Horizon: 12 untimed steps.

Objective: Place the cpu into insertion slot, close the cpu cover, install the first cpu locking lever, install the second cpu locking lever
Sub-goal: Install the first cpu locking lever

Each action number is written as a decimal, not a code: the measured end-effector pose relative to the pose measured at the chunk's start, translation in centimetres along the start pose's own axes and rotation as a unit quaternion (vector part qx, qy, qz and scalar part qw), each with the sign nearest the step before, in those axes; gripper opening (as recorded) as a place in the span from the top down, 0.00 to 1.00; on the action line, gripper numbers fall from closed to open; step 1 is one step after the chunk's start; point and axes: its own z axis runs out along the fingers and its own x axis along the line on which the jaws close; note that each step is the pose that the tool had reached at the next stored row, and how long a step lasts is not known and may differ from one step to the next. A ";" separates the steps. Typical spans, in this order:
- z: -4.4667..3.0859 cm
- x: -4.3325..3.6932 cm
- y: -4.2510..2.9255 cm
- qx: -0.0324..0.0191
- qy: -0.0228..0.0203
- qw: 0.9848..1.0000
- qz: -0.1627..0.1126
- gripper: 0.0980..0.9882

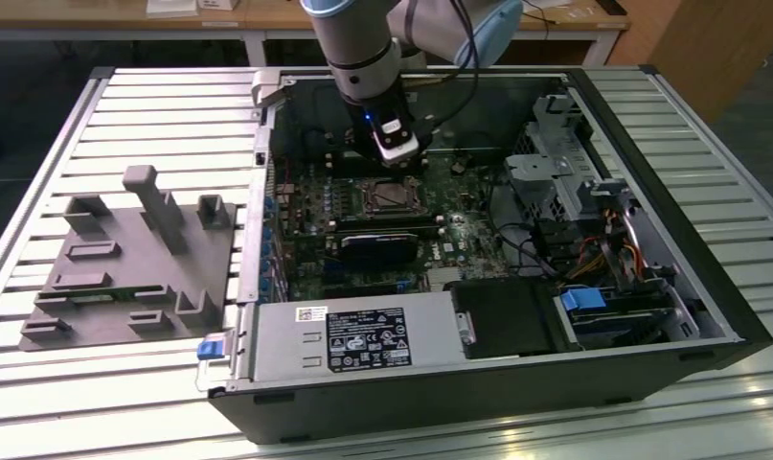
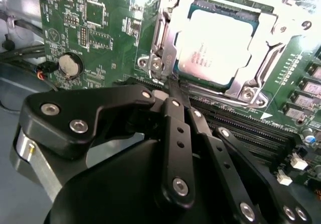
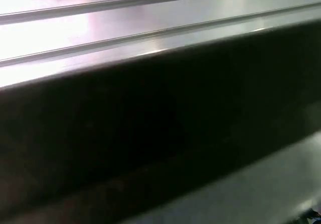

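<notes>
Claw pinched shut, empty, at insertion slot's far corner
cpu under closed cpu cover; lever step likely, needs precise push

Black, silver-screwed hand; grey arm

Robotics lab/workshop: slatted alu bench, opened PC case centre, grey jig at 9 o'clock, desks at 12.
</notes>
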 end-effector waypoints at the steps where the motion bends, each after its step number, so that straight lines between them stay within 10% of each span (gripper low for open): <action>1: 0.01 -0.01 -0.01 0.000 0.000 1.000 0.000 1.00; 12: -1.30 -0.35 0.18 0.000 0.000 1.000 0.000 1.00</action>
